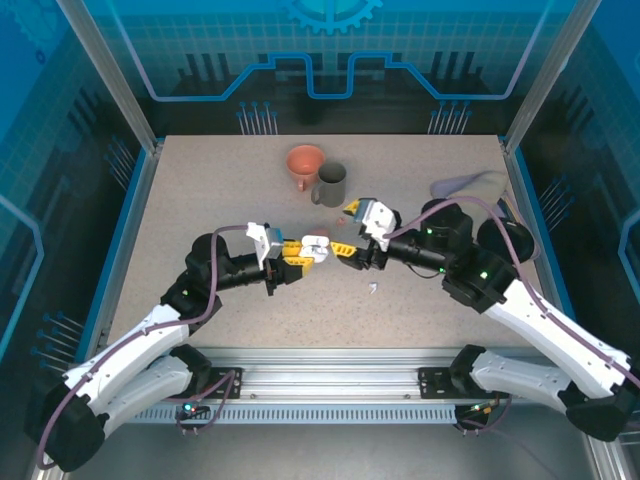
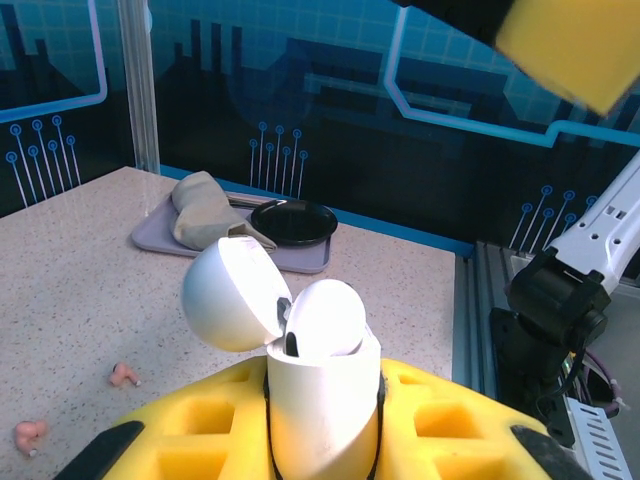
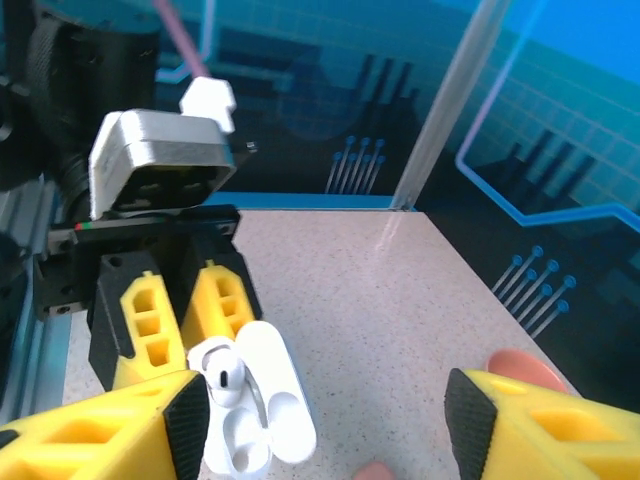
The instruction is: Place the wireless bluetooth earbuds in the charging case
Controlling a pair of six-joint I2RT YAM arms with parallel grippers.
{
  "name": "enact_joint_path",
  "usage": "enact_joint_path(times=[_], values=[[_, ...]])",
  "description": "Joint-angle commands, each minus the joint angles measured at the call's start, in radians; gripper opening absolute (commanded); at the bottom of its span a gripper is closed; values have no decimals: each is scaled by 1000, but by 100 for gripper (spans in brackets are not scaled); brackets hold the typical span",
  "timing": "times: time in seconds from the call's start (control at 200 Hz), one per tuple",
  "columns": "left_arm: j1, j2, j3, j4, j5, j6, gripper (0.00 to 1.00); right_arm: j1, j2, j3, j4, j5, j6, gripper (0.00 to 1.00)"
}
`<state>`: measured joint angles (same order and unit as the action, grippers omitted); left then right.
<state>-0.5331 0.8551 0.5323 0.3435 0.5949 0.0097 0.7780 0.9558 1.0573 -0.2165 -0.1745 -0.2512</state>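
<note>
The wireless bluetooth earbuds [image 3: 225, 372] are in two places. One white earbud [image 2: 325, 318] sits in the open charging case [image 2: 320, 400], its rounded top showing above the rim, with the domed lid [image 2: 230, 293] hinged back beside it. Two salmon-pink earbuds [image 2: 124, 375] lie loose on the speckled table [image 1: 200, 190], a little apart from each other and off to one side of the case in the left wrist view. The left gripper [image 1: 303, 250] holds the case near the middle of the table, its yellow fingers [image 2: 200, 425] pressed against both sides of the white body. The right gripper [image 3: 330, 412] faces it from the other side, close to the case. Its two yellow fingers are spread wide with nothing between them, and the case lies just off its left finger in the right wrist view. Toward the far edge stand a dark mug [image 1: 330, 183] and a salmon funnel-shaped cup [image 1: 305, 160], which touch or nearly touch. A grey cloth [image 1: 470, 185] lies at the far right on a tray [image 2: 300, 262], next to a black dish [image 2: 293, 222].
</note>
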Motion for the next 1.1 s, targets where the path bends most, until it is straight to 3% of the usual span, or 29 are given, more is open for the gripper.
enact_joint_path(times=[0.0, 0.11, 0.39, 0.675, 1.095], values=[[-8, -19, 12, 46, -10, 31, 0, -38, -38, -48, -26, 105, 137, 74], [-7, -34, 18, 21, -18, 42, 0, -95, -57, -53, -150, 204, 278, 78], [-7, -76, 21, -25, -37, 72, 0, -222, -32, -118, -457, 171, 609, 76], [-8, -70, 28, -26, -28, 72, 0, -235, 197, -215, -505, 111, 602, 68], [-7, -48, 46, -24, -25, 65, 0, -235, 544, -114, -480, 135, 546, 55]])
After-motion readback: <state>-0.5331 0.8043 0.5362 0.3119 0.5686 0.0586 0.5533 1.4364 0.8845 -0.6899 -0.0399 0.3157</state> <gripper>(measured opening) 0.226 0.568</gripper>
